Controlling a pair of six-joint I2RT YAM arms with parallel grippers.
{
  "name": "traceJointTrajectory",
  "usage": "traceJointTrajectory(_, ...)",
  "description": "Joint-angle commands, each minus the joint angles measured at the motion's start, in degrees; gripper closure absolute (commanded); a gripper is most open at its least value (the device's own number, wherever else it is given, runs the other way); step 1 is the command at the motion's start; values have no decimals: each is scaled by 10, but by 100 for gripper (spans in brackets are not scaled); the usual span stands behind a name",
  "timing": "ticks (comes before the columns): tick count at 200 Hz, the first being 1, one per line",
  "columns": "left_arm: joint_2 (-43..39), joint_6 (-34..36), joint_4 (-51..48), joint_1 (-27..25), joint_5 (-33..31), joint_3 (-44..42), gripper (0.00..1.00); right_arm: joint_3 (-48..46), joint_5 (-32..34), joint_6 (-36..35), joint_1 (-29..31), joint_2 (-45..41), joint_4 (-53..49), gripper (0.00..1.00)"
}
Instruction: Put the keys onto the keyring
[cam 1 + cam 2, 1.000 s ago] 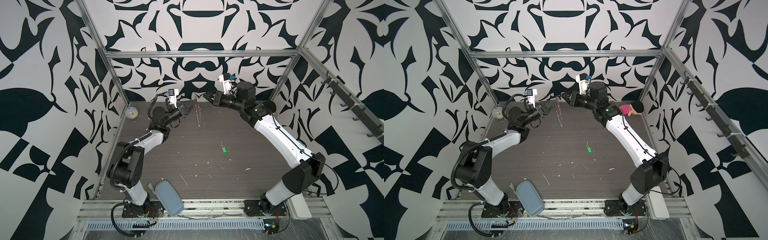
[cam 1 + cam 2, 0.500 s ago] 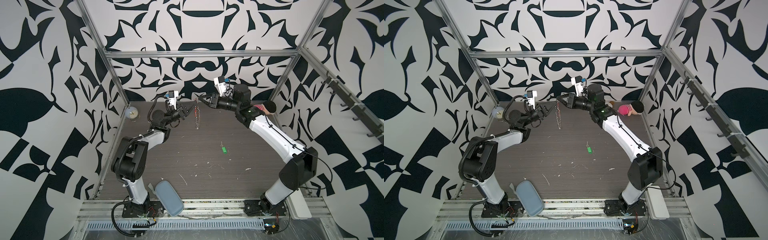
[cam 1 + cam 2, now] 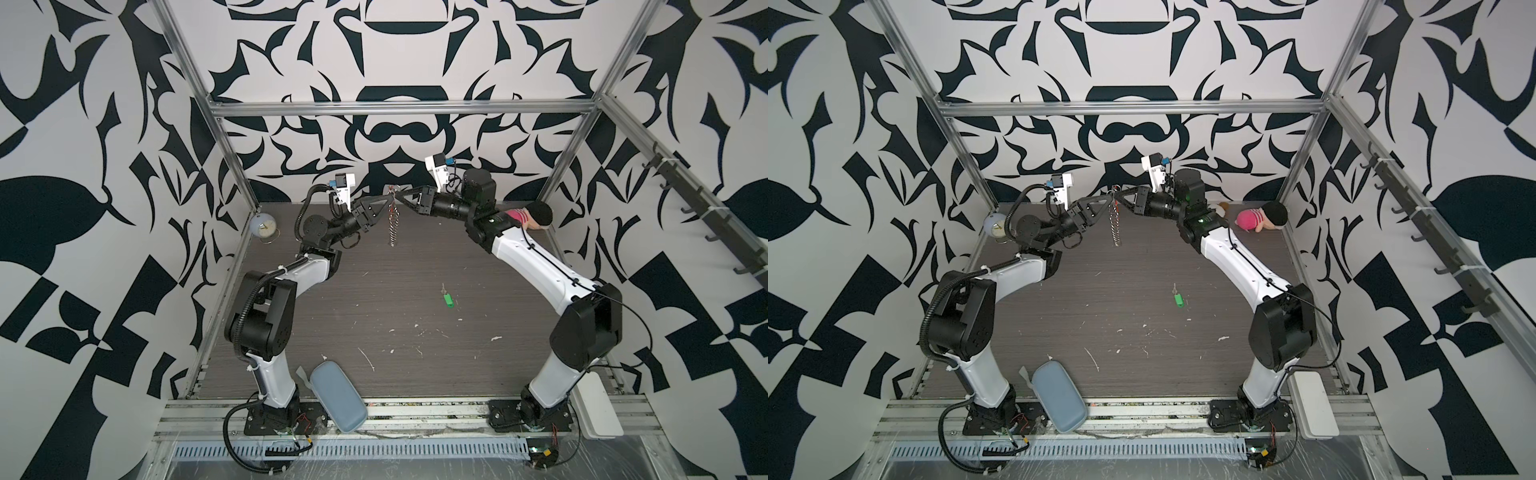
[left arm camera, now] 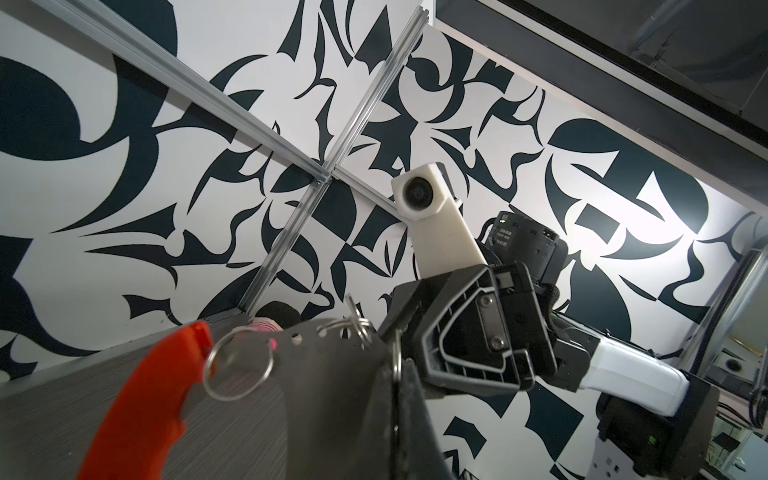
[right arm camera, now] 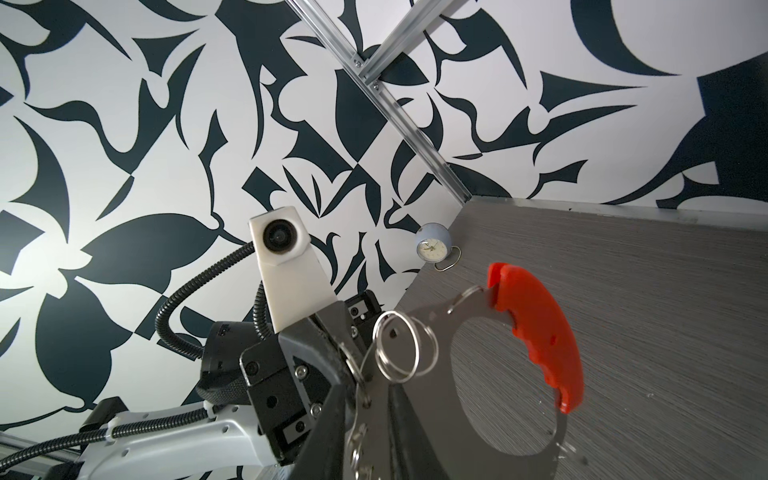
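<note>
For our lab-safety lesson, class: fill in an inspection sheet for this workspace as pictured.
Surface: dark table, white scraps scattered.
Job's things: the keys lie on the table; the keyring hangs raised at the back.
Clutter: alarm clock, plush toy, blue-grey case.
Grippers: left gripper shut on the keyring; right gripper at its top, grip unclear.
Cables: hose along the left arm, clear of the keyring.
Surroundings: patterned walls, aluminium frame, hook rail.
</note>
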Motion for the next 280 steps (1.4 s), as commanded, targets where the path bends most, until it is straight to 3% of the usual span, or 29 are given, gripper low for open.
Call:
traceJointTrajectory(1,2,-14,41,3,-3,19,100,26,-14,10,-1,-10,48,78)
traceJointTrajectory(118,-2,-30,41,3,-6,14,100,22,-23,44,1,11,84,81)
traceJointTrajectory(176,-1,-34,41,3,-7,22,100,13,-21,42,1,11,86,72)
traceJointTrajectory(280,3,-43,42,3,-7,25,100,27,-24,58,9,31,107,80)
